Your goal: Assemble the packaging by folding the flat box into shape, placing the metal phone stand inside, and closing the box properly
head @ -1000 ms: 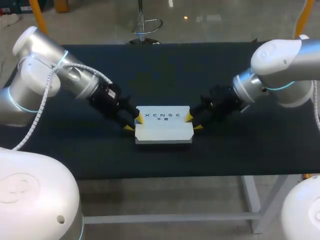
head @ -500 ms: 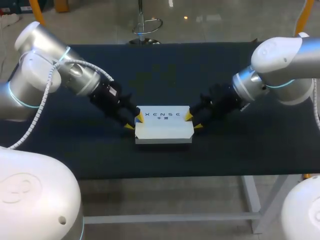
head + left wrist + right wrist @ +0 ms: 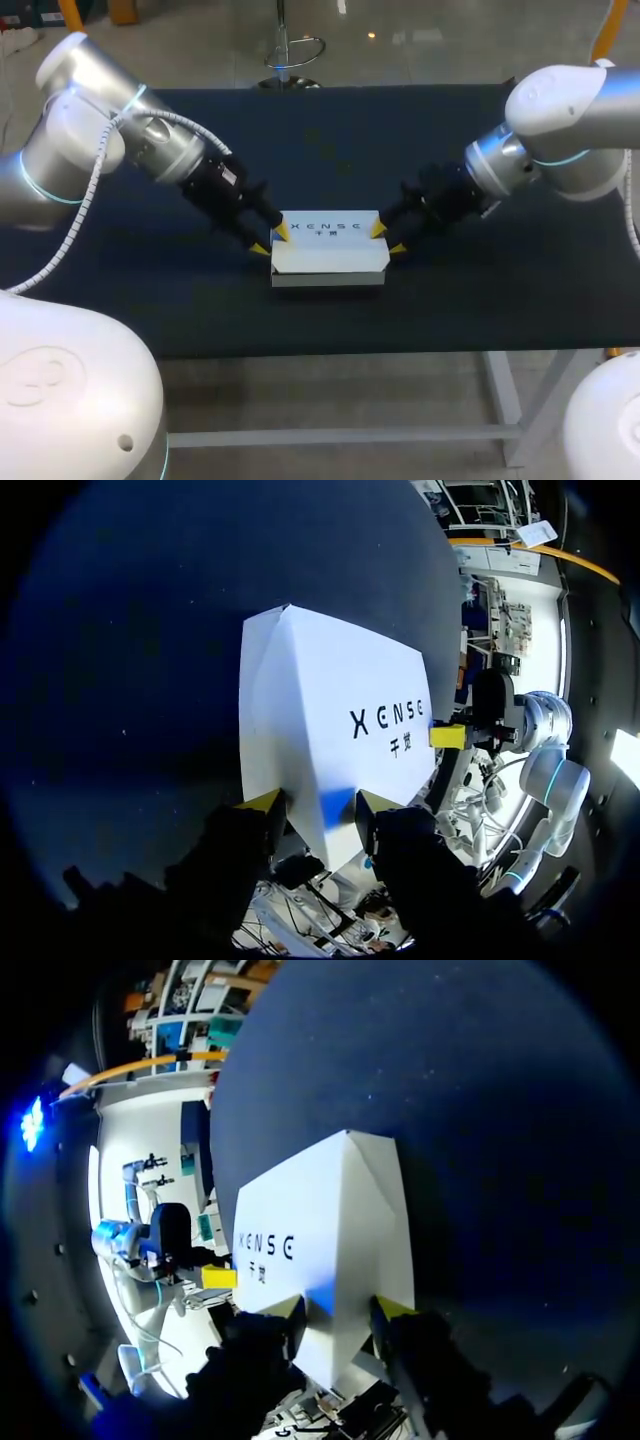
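Head view: the box (image 3: 329,250) sits in the middle of the table (image 3: 450,310), unmoved. The left gripper (image 3: 268,240) and right gripper (image 3: 388,238), at its left and right ends, have barely moved. Left wrist: fingers (image 3: 262,800) half-open astride the box's end, gripping nothing. Right wrist: likewise.

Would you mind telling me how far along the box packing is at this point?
Done: the box stands folded into shape, lid down. The phone stand is out of sight, so I cannot confirm it is inside. In hand: the left gripper and right gripper sit at the box's opposite ends. Left: probably securing the closure and letting go.
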Tool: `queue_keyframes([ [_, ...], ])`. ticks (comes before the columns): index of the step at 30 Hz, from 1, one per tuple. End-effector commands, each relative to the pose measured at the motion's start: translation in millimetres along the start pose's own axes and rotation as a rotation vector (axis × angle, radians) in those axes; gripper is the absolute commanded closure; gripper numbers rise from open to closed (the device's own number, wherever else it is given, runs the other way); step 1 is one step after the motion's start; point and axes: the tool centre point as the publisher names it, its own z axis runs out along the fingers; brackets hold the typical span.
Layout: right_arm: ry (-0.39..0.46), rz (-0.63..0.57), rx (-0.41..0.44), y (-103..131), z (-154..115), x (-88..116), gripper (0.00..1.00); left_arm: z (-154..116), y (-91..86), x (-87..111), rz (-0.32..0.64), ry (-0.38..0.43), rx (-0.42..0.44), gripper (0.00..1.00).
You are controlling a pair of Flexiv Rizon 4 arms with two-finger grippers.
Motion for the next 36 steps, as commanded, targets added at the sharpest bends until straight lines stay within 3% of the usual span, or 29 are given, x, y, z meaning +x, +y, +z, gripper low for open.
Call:
queue_keyframes([
  [1, 0.006, 0.004, 0.023, 5, 2, 3, 0.53, 1, -2.7, 5.2, -0.006, -0.008, -0.012, 0.51],
  [36, 0.010, 0.052, 0.068, 5, -2, 18, 0.54, -10, -3.7, 17.6, -0.126, -0.009, -0.088, 0.51],
])
